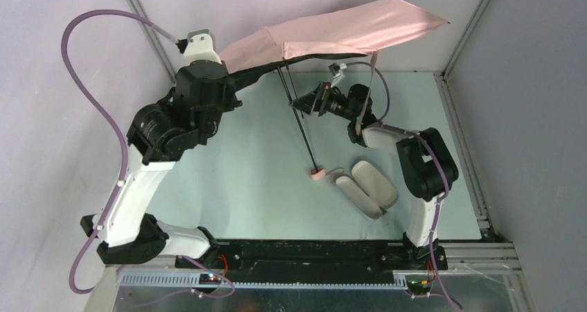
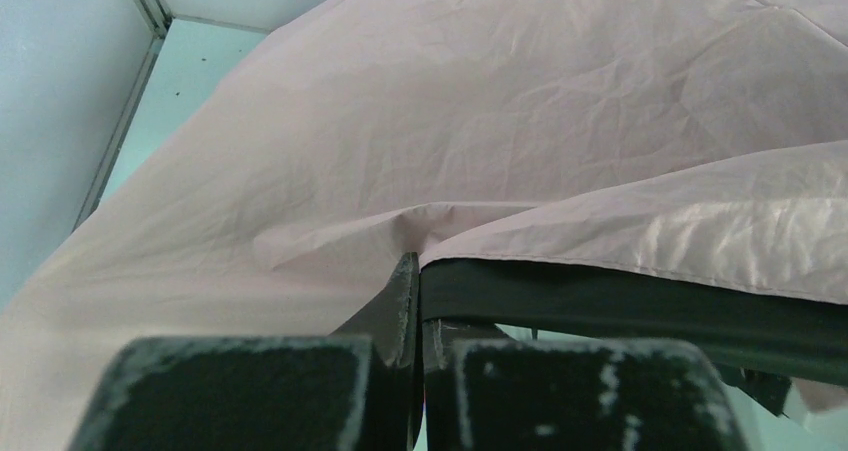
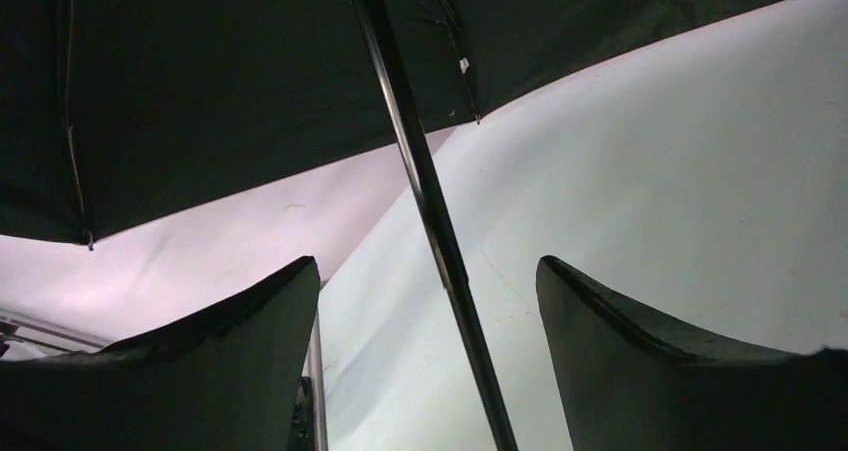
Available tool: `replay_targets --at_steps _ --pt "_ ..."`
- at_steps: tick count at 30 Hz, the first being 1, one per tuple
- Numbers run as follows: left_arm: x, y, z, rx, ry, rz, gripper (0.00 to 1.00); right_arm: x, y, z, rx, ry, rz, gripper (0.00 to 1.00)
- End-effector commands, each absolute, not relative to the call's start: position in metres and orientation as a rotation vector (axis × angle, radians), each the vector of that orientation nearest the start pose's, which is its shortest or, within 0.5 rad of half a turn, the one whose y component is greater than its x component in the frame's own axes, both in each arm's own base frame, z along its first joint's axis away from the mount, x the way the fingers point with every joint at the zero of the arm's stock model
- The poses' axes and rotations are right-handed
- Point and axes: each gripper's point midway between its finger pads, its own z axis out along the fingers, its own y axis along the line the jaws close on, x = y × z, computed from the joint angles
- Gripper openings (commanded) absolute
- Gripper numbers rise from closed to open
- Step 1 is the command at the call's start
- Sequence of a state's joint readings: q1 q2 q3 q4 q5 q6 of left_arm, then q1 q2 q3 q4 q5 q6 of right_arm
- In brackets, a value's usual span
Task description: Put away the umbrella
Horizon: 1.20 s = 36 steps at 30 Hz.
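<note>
The umbrella point(image 1: 339, 32) stands open and tilted over the back of the table, with a pale pink canopy point(image 2: 480, 101) and a black underside point(image 3: 200, 81). Its dark shaft point(image 1: 299, 118) slants down to a small pink handle point(image 1: 318, 174) that rests on the table. My left gripper point(image 2: 418, 271) is shut on the canopy's left edge, and in the top view the left gripper point(image 1: 241, 77) sits under that rim. My right gripper point(image 1: 299, 104) is open beside the shaft. In the right wrist view the shaft point(image 3: 440, 241) runs between the fingers of the right gripper point(image 3: 428, 266) without touching them.
A pale lilac oblong hard case point(image 1: 367, 187) lies open in two halves on the table point(image 1: 242, 180), right of the handle and in front of the right arm. Walls and metal frame posts point(image 1: 149, 28) close in the back and sides. A wrist strap point(image 1: 338, 171) trails from the handle.
</note>
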State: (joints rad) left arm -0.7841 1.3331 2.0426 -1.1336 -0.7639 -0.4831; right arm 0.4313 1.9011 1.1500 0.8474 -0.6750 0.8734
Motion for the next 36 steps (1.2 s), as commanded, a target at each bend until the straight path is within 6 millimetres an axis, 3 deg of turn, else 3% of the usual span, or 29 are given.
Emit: replay_targets --at_steps 1,5,7,12,13,14,15,16,17,18,20,21,23,25,27,29,31,33,34,35,36 --pt "0.282 -0.129 0.469 -0.256 1.798 -0.203 0.00 0.414 0.362 0.250 -0.369 1.610 1.582 0.81" --pt "0.283 -0.132 0.472 -0.245 1.781 -0.219 0.00 0.423 0.375 0.248 -0.395 1.614 1.598 0.75" --pt "0.282 -0.135 0.475 -0.230 1.770 -0.246 0.00 0.426 0.382 0.251 -0.425 1.615 1.596 0.63" --pt "0.281 -0.148 0.485 -0.147 1.752 -0.309 0.00 0.428 0.392 0.278 -0.446 1.570 1.663 0.15" --pt "0.278 -0.148 0.491 -0.125 1.745 -0.323 0.02 0.428 0.392 0.284 -0.425 1.565 1.682 0.10" --pt "0.278 -0.150 0.492 -0.111 1.750 -0.321 0.12 0.428 0.390 0.296 -0.424 1.535 1.684 0.02" --pt "0.273 -0.149 0.502 -0.088 1.740 -0.341 0.20 0.430 0.388 0.303 -0.395 1.528 1.688 0.00" --pt "0.272 -0.151 0.505 -0.076 1.742 -0.350 0.45 0.430 0.384 0.315 -0.384 1.506 1.683 0.00" --pt "0.264 -0.152 0.517 -0.042 1.731 -0.389 0.57 0.433 0.382 0.321 -0.344 1.503 1.678 0.00" --pt "0.262 -0.156 0.519 -0.023 1.735 -0.404 0.79 0.431 0.379 0.334 -0.331 1.483 1.673 0.00" --pt "0.251 -0.155 0.529 -0.003 1.730 -0.446 0.94 0.436 0.372 0.353 -0.267 1.449 1.626 0.00" --pt "0.246 -0.153 0.531 -0.001 1.731 -0.450 0.97 0.438 0.371 0.353 -0.244 1.469 1.605 0.00" --pt "0.238 -0.144 0.535 -0.016 1.718 -0.443 0.99 0.441 0.362 0.373 -0.193 1.466 1.526 0.00" --pt "0.228 -0.127 0.541 -0.068 1.690 -0.430 1.00 0.448 0.353 0.383 -0.144 1.462 1.448 0.00" --pt "0.214 -0.097 0.553 -0.150 1.631 -0.424 1.00 0.452 0.342 0.392 -0.117 1.456 1.369 0.00" --pt "0.206 -0.080 0.554 -0.189 1.598 -0.407 1.00 0.456 0.332 0.400 -0.106 1.456 1.279 0.00" --pt "0.202 -0.075 0.546 -0.194 1.594 -0.413 0.99 0.456 0.324 0.408 -0.118 1.459 1.180 0.00" --pt "0.202 -0.089 0.526 -0.150 1.630 -0.449 0.98 0.457 0.316 0.417 -0.131 1.471 1.076 0.00" --pt "0.209 -0.110 0.502 -0.110 1.684 -0.476 0.98 0.460 0.310 0.418 -0.141 1.470 0.993 0.00" --pt "0.206 -0.115 0.494 -0.098 1.691 -0.513 0.97 0.456 0.310 0.423 -0.149 1.494 0.951 0.00" --pt "0.213 -0.137 0.467 -0.078 1.745 -0.555 0.97 0.460 0.302 0.425 -0.149 1.492 0.859 0.00"
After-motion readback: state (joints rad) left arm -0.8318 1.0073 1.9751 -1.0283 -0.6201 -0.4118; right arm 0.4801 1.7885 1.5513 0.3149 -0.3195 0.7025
